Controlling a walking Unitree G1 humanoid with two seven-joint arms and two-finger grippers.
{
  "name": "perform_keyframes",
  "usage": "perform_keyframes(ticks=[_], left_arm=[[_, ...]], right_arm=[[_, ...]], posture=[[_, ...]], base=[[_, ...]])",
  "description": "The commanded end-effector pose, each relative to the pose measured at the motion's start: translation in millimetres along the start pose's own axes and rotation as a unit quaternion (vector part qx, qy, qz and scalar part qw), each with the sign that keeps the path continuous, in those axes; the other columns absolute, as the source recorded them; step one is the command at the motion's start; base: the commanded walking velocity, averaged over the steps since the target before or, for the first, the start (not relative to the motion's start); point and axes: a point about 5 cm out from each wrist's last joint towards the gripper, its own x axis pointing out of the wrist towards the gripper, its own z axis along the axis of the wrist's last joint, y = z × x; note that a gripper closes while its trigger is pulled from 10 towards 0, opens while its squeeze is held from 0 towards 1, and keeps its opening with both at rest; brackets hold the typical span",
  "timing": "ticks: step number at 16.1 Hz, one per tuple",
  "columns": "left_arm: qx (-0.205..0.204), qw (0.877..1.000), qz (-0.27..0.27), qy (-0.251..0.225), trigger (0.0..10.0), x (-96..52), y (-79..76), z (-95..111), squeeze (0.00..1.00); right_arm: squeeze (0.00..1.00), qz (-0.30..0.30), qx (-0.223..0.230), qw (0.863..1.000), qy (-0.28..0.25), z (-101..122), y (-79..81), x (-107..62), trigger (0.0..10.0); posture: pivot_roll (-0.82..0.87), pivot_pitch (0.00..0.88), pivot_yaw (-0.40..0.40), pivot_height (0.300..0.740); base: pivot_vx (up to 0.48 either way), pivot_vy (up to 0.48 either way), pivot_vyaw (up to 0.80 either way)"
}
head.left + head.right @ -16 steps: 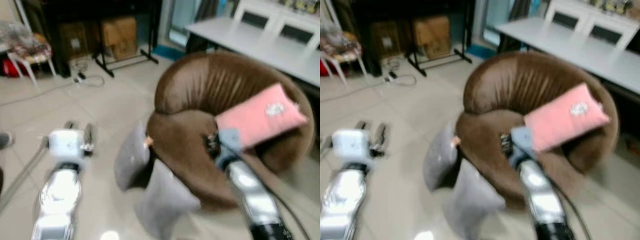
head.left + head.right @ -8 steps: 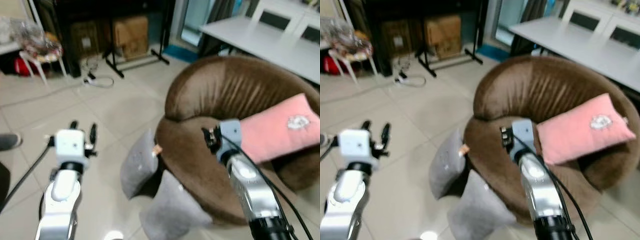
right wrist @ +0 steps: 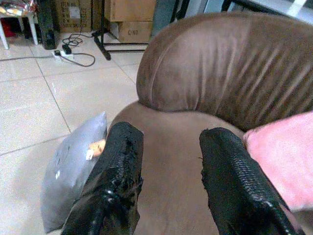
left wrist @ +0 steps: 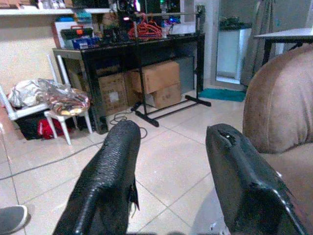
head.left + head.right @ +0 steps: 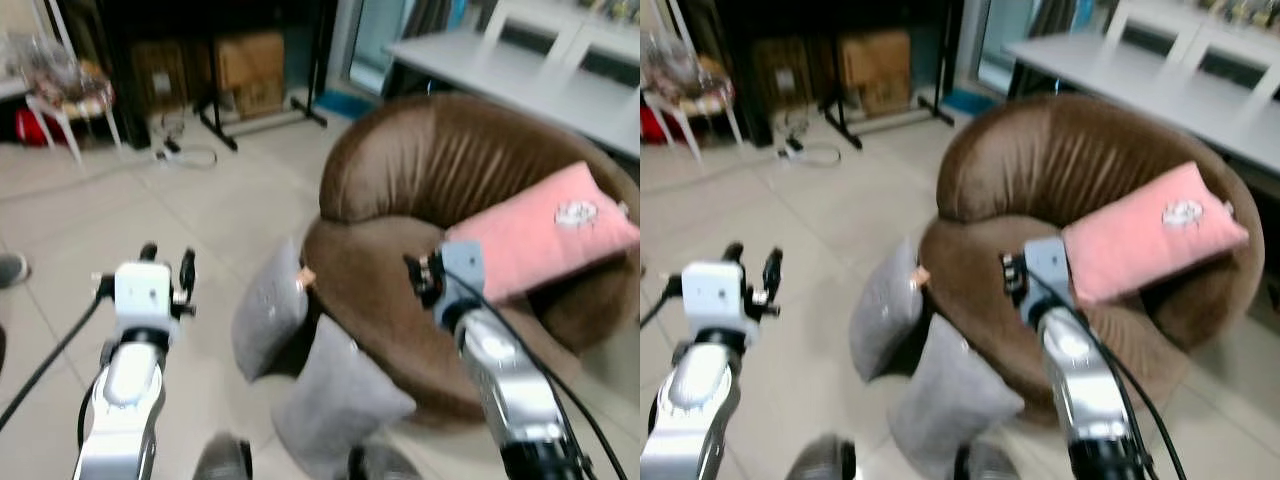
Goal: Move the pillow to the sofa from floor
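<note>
Two grey pillows lean against the front of a round brown sofa (image 5: 450,190): one pillow (image 5: 268,308) stands upright on the tiled floor, the other (image 5: 335,398) lies nearer to me. A pink pillow (image 5: 540,240) rests on the sofa seat. My left gripper (image 5: 167,268) is held open above the floor, left of the grey pillows. My right gripper (image 5: 422,280) is over the sofa seat beside the pink pillow; in the right wrist view its fingers (image 3: 122,166) stand open with nothing between them, the upright grey pillow (image 3: 73,171) off to the left.
A black clothes rack (image 5: 255,110) and cardboard boxes (image 5: 240,70) stand at the back, with a power strip and cables (image 5: 180,155) on the floor. A white chair (image 5: 60,100) holds bundles at far left. A grey table (image 5: 520,70) runs behind the sofa. A shoe (image 5: 8,270) shows at left.
The camera has shifted and tilted slightly, so the sofa sits a little further left and higher. My feet have come into view at the bottom. Both grippers stay open and empty.
</note>
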Motion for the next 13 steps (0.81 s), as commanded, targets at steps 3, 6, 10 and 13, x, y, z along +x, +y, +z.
perform_keyframes(ticks=[3, 6, 10, 13], left_arm=[[-0.006, 1.0, 0.007, -0.01, 10.0, 0.3, 0.3, 3.6, 0.0], [-0.002, 1.0, 0.003, -0.01, 10.0, 1.5, -1.4, 2.7, 0.0], [0.009, 1.0, 0.002, -0.016, 10.0, 1.7, -1.0, 3.2, 0.0], [0.004, 1.0, -0.009, -0.021, 10.0, 3.4, -2.6, 3.5, 0.0]], right_arm=[[0.0, -0.006, -0.012, 1.0, -0.003, 7.3, -3.8, -0.5, 10.0], [0.0, -0.004, -0.014, 1.0, -0.001, 9.0, -4.3, -0.7, 10.0], [0.0, -0.002, -0.016, 1.0, 0.01, 3.6, -8.5, -1.6, 10.0], [0.0, -0.003, -0.019, 1.0, 0.019, -1.4, -9.6, -1.2, 10.0]], posture=[[0.05, 0.0, -0.113, 0.611], [0.05, 0.0, -0.11, 0.611], [0.05, 0.0, -0.108, 0.611], [0.04, 0.0, -0.085, 0.611]], base=[[0.0, 0.0, 0.0], [0.0, 0.0, 0.0], [0.0, 0.0, 0.0], [0.0, 0.0, 0.0]])
